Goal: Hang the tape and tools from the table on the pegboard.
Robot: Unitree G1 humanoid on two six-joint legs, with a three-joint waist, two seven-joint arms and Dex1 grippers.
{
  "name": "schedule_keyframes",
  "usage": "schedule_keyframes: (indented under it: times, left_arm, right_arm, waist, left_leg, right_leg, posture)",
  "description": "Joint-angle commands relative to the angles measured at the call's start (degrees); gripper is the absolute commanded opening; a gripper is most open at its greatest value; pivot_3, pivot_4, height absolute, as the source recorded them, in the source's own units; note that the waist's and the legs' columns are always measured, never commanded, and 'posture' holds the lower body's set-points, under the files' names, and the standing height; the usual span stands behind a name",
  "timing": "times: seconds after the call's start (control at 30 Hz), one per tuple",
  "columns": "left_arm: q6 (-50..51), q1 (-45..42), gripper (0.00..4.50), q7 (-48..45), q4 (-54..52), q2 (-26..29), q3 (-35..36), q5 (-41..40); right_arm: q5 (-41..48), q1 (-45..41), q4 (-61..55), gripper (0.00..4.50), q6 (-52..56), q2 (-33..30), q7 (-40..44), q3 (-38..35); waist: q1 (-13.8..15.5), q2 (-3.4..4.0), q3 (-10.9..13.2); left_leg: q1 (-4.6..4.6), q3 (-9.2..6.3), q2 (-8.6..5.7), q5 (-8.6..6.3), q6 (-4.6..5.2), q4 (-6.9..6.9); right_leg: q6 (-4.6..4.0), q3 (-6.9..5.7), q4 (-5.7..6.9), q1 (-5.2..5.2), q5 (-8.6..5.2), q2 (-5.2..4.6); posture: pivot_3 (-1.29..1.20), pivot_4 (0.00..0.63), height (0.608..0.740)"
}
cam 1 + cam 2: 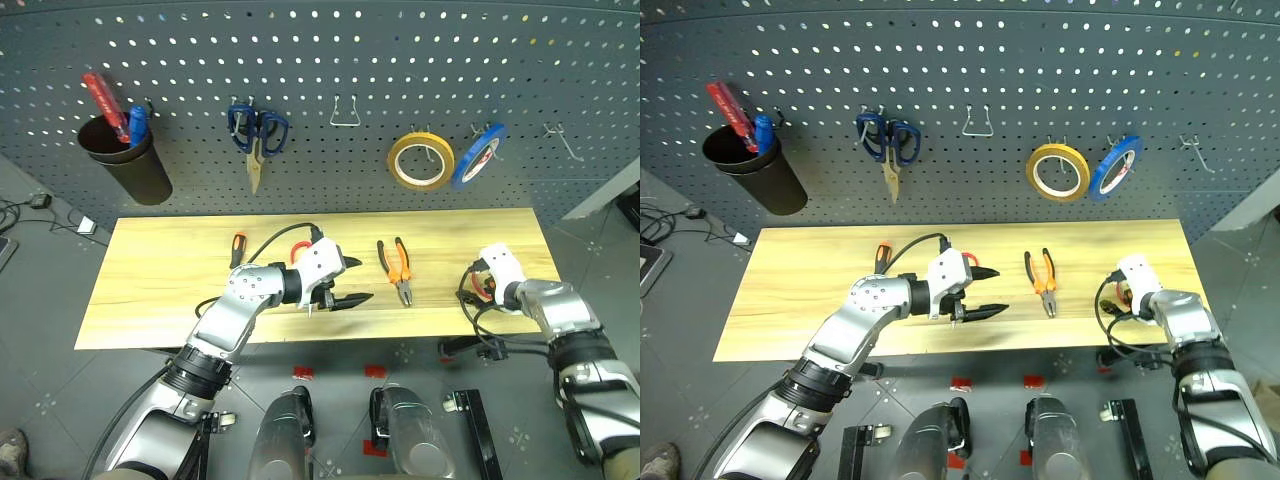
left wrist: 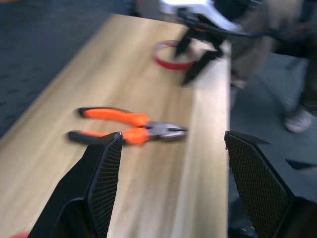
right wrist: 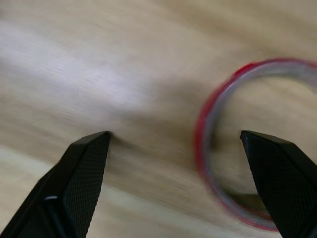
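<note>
Where right pincer (image 3: 173, 148) gapes, tape (image 3: 208, 148) beneath.

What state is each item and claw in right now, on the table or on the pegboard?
Red tape: flat on table, unhung.
Pliers: flat on table, handles spread.
Slim screwdriver: lying on table.
Red-handled scissors: on table, mostly hidden by left arm.
Left claw: open, empty.
Right claw: open, over the tape.
Blue scissors: hung.
Yellow roll: hung.
Blue roll: hung.
</note>
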Motion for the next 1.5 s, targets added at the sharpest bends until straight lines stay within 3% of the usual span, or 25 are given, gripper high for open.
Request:
schedule_keyframes:
  times: [0.03,0.33,0.47,0.57,0.7,0.8,0.93,1.17,1.5]
  left_arm:
    - [-2.6,-0.17,3.5,-1.97,-0.89,-0.46,-1.71,1.2]
    - [-2.14,2.63,3.5,-3.25,-4.68,-0.61,-1.18,0.03]
    - [-0.21,2.06,3.5,-1.05,-5.76,-1.98,0.6,-0.68]
    - [1.07,1.41,3.5,2.22,-7.02,-4.17,2.17,-0.9]
    - [2.95,-0.13,3.5,6.98,-9.27,-7.82,3.88,-1.43]
    - [4.02,-2.44,3.5,10.41,-9.75,-10.72,5.04,-1.64]
    - [5.04,-5.82,3.5,11.88,-10.39,-12.79,6.13,-2.52]
    - [7.14,-11.34,3.5,13.61,-8.76,-15.25,7.98,-5.02]
    - [7.52,-12.67,3.5,11.07,-7.66,-17.03,5.81,-6.09]
  right_arm:
    - [-2.4,-3.64,10.63,4.13,-1.01,-0.1,0.63,1.4]
    - [-2.3,-10.45,23.28,1.28,1.58,1.68,2.19,0.33]
    - [2.81,-9.79,18.43,0.02,4.61,2.22,-3.9,-7.67]
    - [5.98,-4.19,3.27,0.02,8.56,2.04,-6.69,-12.64]
    - [8.55,15.21,-36.69,0.02,13.13,3.9,-9.49,-15.37]
    - [4.96,23.79,-54.22,0.02,7.41,5.14,-13.97,-14.14]
    - [-4.02,27.6,-65.65,0.02,-6.52,4.01,-19.57,-10.35]
    - [-4.13,20.08,-64.11,0.02,-13.05,4.47,-21.23,-12.16]
    - [-2.46,5.7,-39.08,0.02,-23.21,0.19,-21.66,-16.59]
  waist:
    - [-0.18,-0.06,0.12]
    - [-0.17,-0.16,0.19]
    - [-0.16,-0.18,0.18]
    - [-0.11,-0.17,0.19]
    - [0.27,-0.03,0.2]
    - [-0.12,0.01,0.22]
    - [-1.02,0.0,0.22]
    - [-1.64,-0.01,0.22]
    - [-1.77,0.0,0.22]
  left_leg:
    - [0.0,0.01,0.0,0.0,0.0,0.01]
    - [0.19,0.16,0.02,-0.01,-0.01,0.03]
    - [0.21,0.2,0.05,0.0,-0.02,0.03]
    - [0.18,0.22,0.05,0.0,-0.02,0.04]
    - [-0.05,0.21,0.01,-0.01,-0.03,-0.05]
    - [-0.23,0.29,-0.03,-0.04,-0.04,-0.13]
    - [-0.41,0.53,-0.05,-0.06,-0.01,-0.08]
    - [-0.46,0.58,0.0,-0.03,-0.01,0.05]
    - [-0.51,0.66,-0.02,-0.04,0.01,0.08]
  right_leg:
    - [0.0,0.0,0.0,0.01,0.0,-0.01]
    - [0.12,0.08,0.04,0.12,0.06,-0.09]
    - [0.14,0.09,0.05,0.12,0.08,-0.09]
    - [0.19,0.13,0.05,0.11,0.11,-0.1]
    - [0.31,0.13,0.02,-0.08,0.06,-0.12]
    - [0.43,0.16,-0.01,-0.3,0.0,-0.13]
    - [0.89,0.45,0.03,-0.69,0.08,-0.11]
    - [0.92,0.58,0.11,-0.81,0.12,-0.01]
    - [0.7,0.57,0.06,-0.84,0.23,-0.06]
  posture:
    - [-0.21,0.367,0.74]
    - [-0.21,0.337,0.74]
    - [-0.22,0.327,0.74]
    - [-0.23,0.327,0.74]
    - [-0.26,0.335,0.74]
    - [-0.28,0.331,0.74]
    - [-0.29,0.322,0.74]
    - [-0.3,0.313,0.74]
    - [-0.28,0.298,0.74]
